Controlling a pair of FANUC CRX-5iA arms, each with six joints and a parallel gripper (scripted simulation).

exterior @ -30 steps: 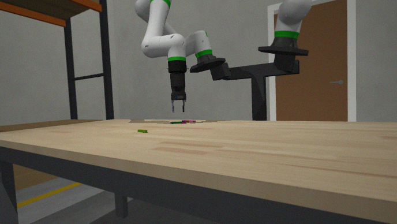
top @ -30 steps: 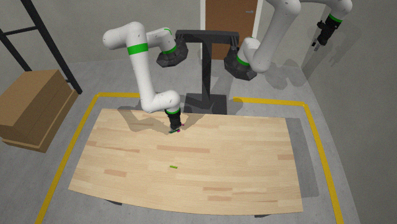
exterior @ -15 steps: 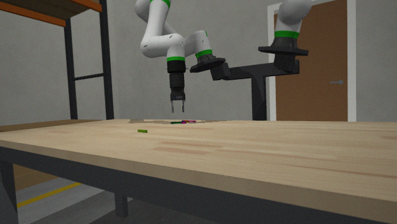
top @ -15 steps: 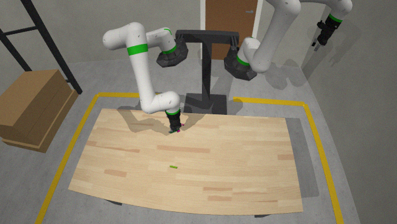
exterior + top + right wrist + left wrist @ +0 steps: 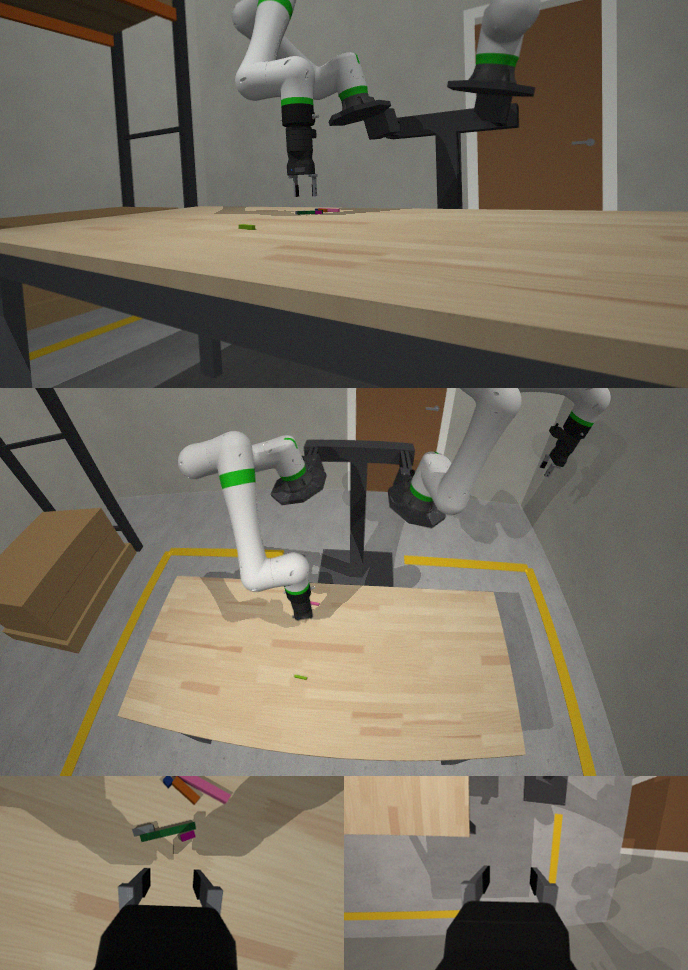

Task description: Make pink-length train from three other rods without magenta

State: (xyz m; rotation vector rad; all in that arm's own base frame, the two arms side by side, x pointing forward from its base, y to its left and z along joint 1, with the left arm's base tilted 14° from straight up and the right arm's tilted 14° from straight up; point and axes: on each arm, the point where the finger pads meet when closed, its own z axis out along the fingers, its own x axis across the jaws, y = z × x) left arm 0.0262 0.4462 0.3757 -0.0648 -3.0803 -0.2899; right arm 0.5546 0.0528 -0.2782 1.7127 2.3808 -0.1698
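Note:
In the right wrist view the green rod (image 5: 166,831) (image 5: 305,213) lies flat, with the grey rod (image 5: 143,830) beside its left end and the magenta rod (image 5: 187,836) beside its right end. Farther up, the orange rod (image 5: 187,791) lies between the blue rod (image 5: 168,781) and the pink rod (image 5: 209,790) (image 5: 315,604), which is cut by the frame edge. The lime rod (image 5: 300,677) (image 5: 246,227) lies alone nearer the front. My right gripper (image 5: 171,877) (image 5: 306,191) is open and empty above the table by the rod group. My left gripper (image 5: 510,875) (image 5: 546,470) is open, empty and away from the table.
The wooden table (image 5: 425,668) (image 5: 400,245) carries the rods. The arms' dark stand (image 5: 358,513) is behind its back edge. Cardboard boxes (image 5: 55,573) stand on the left of the top view. The right arm hides most of the rod group there.

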